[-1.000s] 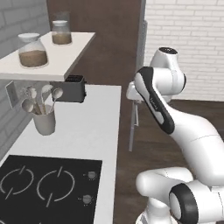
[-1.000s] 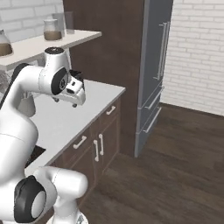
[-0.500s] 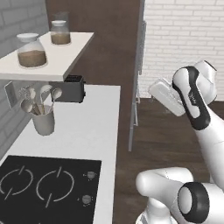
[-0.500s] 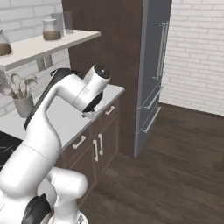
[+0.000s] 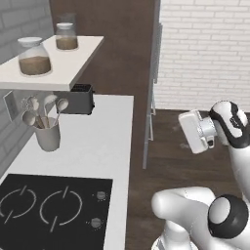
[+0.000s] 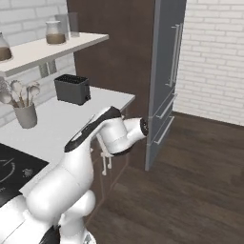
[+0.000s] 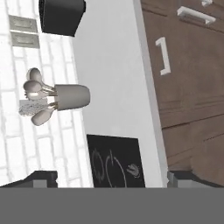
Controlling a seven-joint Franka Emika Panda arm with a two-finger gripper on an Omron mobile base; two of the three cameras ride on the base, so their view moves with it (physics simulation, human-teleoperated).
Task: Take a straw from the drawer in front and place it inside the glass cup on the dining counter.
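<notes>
The gripper (image 7: pixel 112 177) hangs in the air beyond the front edge of the white counter (image 5: pixel 105 141), above the dark wood floor (image 5: pixel 171 161), and looks back toward the counter. Its two dark fingertips (image 7: pixel 41 178) stand far apart at the two sides of the hand view, so the claw is wide open and holds nothing.

On the counter, the grey utensil holder (image 5: pixel 47 134) with spoons stands near the brick wall (image 5: pixel 19 22), between the black cooktop (image 5: pixel 53 210) and the black toaster (image 5: pixel 82 99). The toaster sits at the far end of the counter, under the white shelf (image 5: pixel 53 66) with two jars (image 5: pixel 34 56).

Below the counter edge, the dark-brown cabinet fronts (image 7: pixel 188 74) carry white handles (image 7: pixel 162 56). The drawer (image 7: pixel 192 17) is among these fronts, and its panel lies flush with the others, closed. Beyond the far end of the counter stands the tall grey refrigerator (image 6: pixel 167 81).
</notes>
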